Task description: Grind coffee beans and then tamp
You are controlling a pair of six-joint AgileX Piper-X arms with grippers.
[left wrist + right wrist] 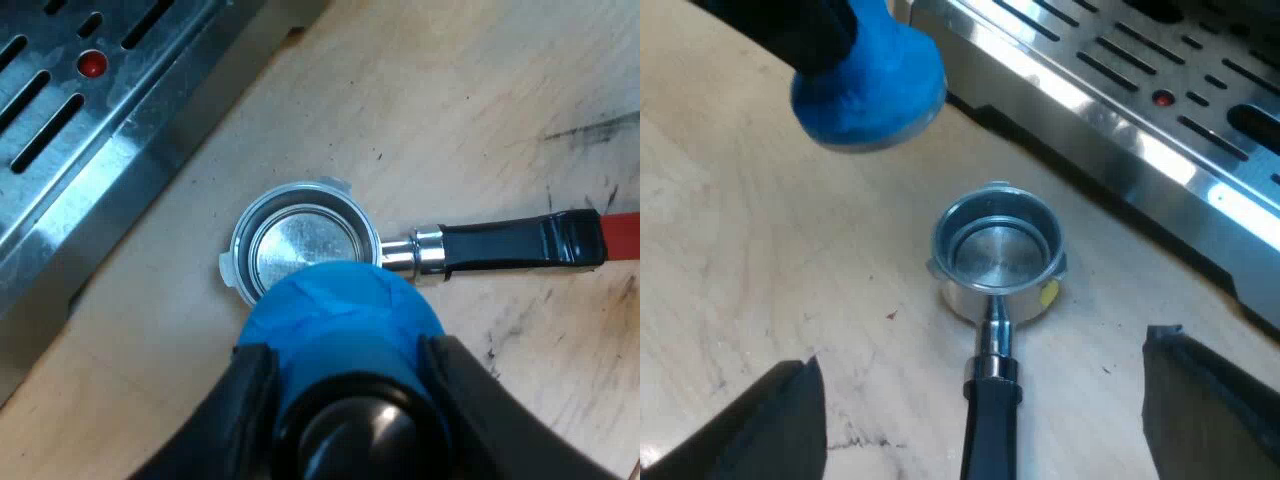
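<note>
While the blue tamper [340, 320] hangs in the air: left gripper [345, 400] is clamped on it, one black finger on each side of the blue body, with the dark knob between them.
Holder: the metal holder [300, 250] lies loose on the wooden table [450, 100], near the espresso machine [90, 150]. Its mouth faces up and its dark handle [520, 240] lies flat on the wood, red end pointing away from the basket.
Basket: bare shiny metal at the bottom and no grounds to be seen, so it looks empty to me.
Tamper against basket: from the right wrist, the blue tamper [868, 85] is up off the table and to one side of the metal holder [995, 255], near the mouth but not over it, and not touching.
Right side: right gripper [990, 410] has its fingers wide apart and holds nothing. It is poised over the handle with a finger on either side.
Step in hand: the approach to the tamp, by my reading, though with that empty basket the grind looks undone.
Next move calls for: centring the tamper's flat face over the mouth, keeping it level, then coming straight down. The right fingers could close on the handle to steady the holder.
</note>
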